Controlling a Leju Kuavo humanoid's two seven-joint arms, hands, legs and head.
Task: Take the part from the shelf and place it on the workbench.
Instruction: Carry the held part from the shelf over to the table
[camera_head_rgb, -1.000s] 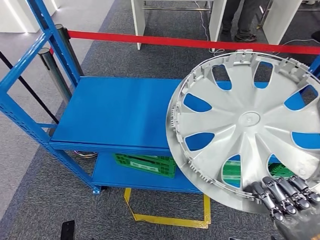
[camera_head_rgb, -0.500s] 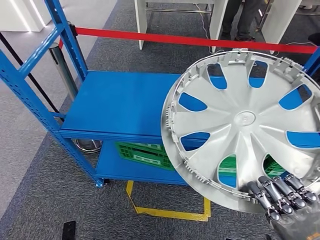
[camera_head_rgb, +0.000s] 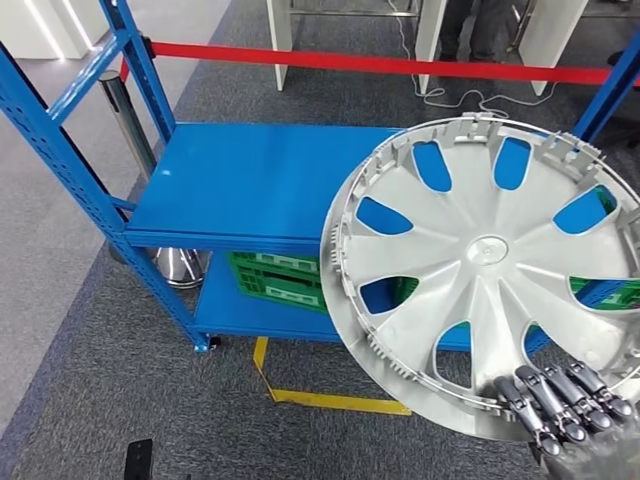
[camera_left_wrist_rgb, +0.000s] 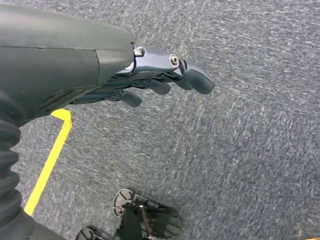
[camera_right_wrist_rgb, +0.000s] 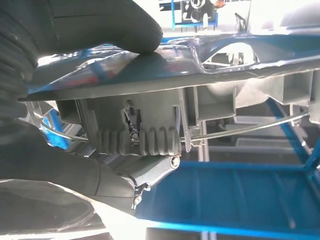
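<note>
Right hand (camera_head_rgb: 573, 410) grips the rim of the big silver wheel cover (camera_head_rgb: 483, 270), thumb on one side and fingers on the other, holding it up in front of the blue shelf (camera_head_rgb: 256, 185). Left hand (camera_left_wrist_rgb: 158, 75) holds nothing, fingers loose and apart, over the grey carpet (camera_left_wrist_rgb: 245, 150) away from the shelf.

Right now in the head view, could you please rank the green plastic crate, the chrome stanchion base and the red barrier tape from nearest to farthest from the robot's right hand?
From the right hand:
1. Green plastic crate, lower shelf, to its left.
2. Chrome stanchion base, floor, farther left.
3. Red barrier tape, across the top, beyond the shelf.
</note>
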